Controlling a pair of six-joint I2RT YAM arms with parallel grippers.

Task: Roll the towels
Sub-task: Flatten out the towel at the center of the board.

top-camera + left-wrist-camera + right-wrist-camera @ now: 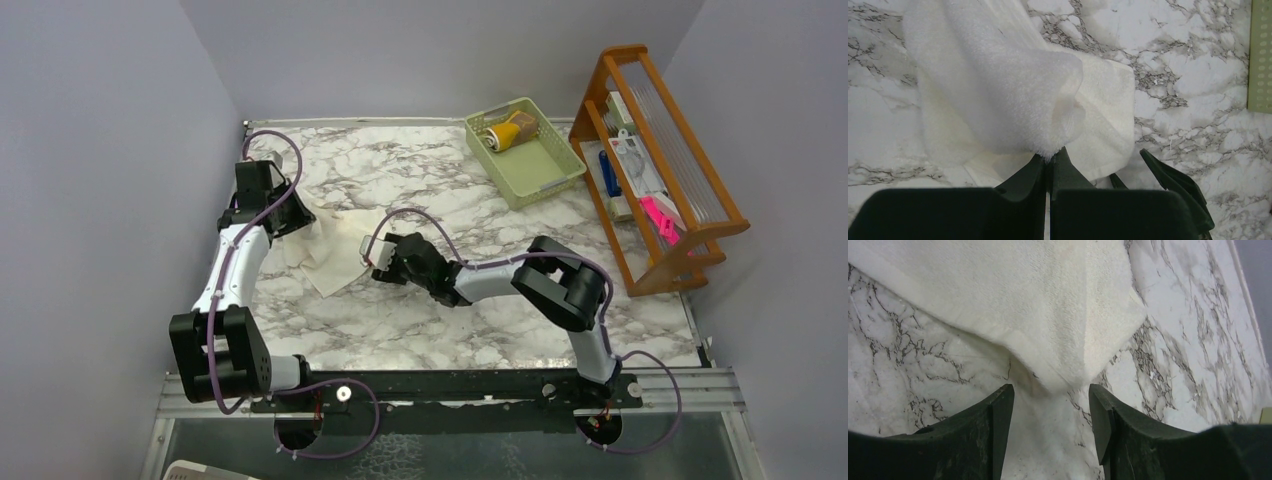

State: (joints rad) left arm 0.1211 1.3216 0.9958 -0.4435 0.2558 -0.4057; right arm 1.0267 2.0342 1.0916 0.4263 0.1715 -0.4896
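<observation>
Cream towel (325, 258) on the counter (430, 175), held by one arm.
The left end effector (1050, 159) is pressed together on a raised fold of the cream towel. The right end effector (1050, 405) is spread, with the towel's corner just ahead of its gap. A mustard roll (518, 130) and a tan roll (494, 140) lie in the basket (545, 165).

cream-white towel (325, 255): not rolled, rumpled on the marble left of centre, one bit pinched up off the table by the left gripper (1050, 159) | mustard-yellow towel (512, 131): stubby roll lying in the green basket (550, 187), far back right | tan-brown towel (490, 138): looks rolled too, snug against the yellow one
</observation>
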